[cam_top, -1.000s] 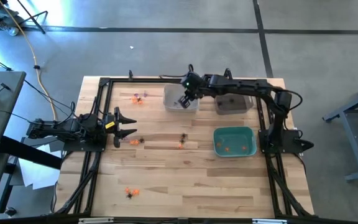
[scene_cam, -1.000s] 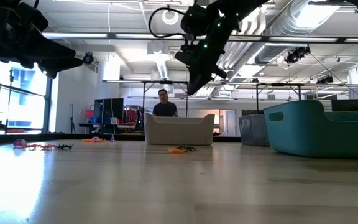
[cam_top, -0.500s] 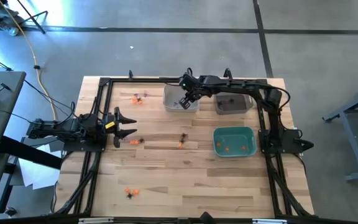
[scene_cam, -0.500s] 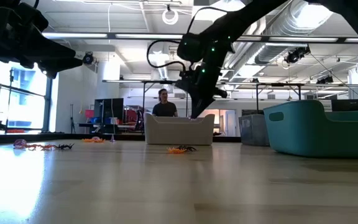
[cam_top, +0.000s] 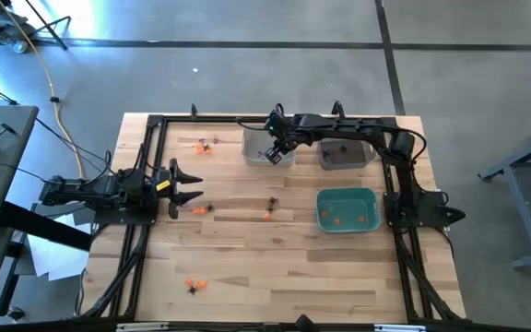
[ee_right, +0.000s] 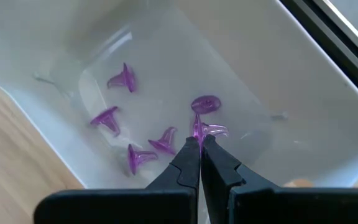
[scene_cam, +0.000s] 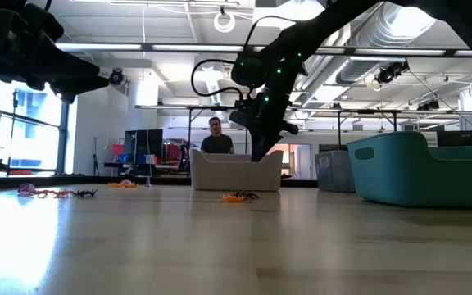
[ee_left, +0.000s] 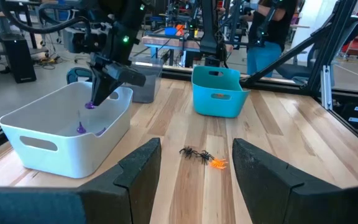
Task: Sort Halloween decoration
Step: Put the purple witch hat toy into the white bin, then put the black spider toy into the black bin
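Note:
The Halloween decoration is small purple, orange and black trinkets. Several purple ones [ee_right: 120,79] lie on the floor of the white bin [cam_top: 256,140] at the table's far side. My right gripper [ee_right: 199,143] reaches down into that bin, shut on one more purple trinket [ee_right: 202,129]. Loose orange and black trinkets [cam_top: 270,208] lie mid-table, with others at the far left [cam_top: 206,144] and the near left [cam_top: 194,285]. My left gripper [cam_top: 188,184] waits open at the table's left side, holding nothing. My right gripper pinches one purple trinket by its thin stem [ee_right: 197,132] between the free ends of its two fingers. The fingers slant steeply down from above into the white bin. The trinket [ee_left: 90,105] hangs at the fingertips, clear of the bin's floor as far as I can see.
A teal bin [cam_top: 370,197] with orange trinkets inside stands at the right, and a dark bin [cam_top: 330,162] stands at the far right beside the white one. More trinkets [cam_top: 201,209] lie just in front of my left gripper. A person [scene_cam: 215,139] stands in the room beyond the table.
My right gripper has gone down from above the white bin into its opening and has tipped a little steeper, staying shut on the purple trinket. It has almost stopped over the last half second.

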Controlling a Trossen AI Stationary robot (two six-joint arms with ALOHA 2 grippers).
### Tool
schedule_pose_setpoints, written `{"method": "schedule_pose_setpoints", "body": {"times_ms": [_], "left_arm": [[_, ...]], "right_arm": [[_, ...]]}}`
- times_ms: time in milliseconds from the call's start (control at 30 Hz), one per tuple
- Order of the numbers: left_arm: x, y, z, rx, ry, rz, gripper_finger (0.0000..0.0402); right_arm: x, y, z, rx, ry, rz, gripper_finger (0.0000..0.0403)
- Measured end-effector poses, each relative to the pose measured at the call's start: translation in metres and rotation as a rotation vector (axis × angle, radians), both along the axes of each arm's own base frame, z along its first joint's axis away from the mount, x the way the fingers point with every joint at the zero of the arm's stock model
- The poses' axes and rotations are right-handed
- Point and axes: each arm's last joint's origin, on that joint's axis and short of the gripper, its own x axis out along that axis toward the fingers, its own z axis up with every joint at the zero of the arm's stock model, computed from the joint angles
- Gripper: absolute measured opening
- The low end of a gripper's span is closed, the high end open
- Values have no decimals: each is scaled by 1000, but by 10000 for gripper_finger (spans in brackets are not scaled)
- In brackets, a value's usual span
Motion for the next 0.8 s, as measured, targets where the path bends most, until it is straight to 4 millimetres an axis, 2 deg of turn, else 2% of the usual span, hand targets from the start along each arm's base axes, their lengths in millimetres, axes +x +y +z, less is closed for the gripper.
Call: {"method": "schedule_pose_setpoints", "body": {"times_ms": [200,567,700,800], "left_arm": [[0,0,0,0,0,0,186],[0,0,0,0,0,0,186],[0,0,0,0,0,0,186],[0,0,0,0,0,0,186]], "right_arm": [[1,0,0,-8,-8,9,5],[2,1,1,-12,-8,19,108],[3,4,1,-11,-9,23,118],[2,10,9,-16,-22,36,118]]}}
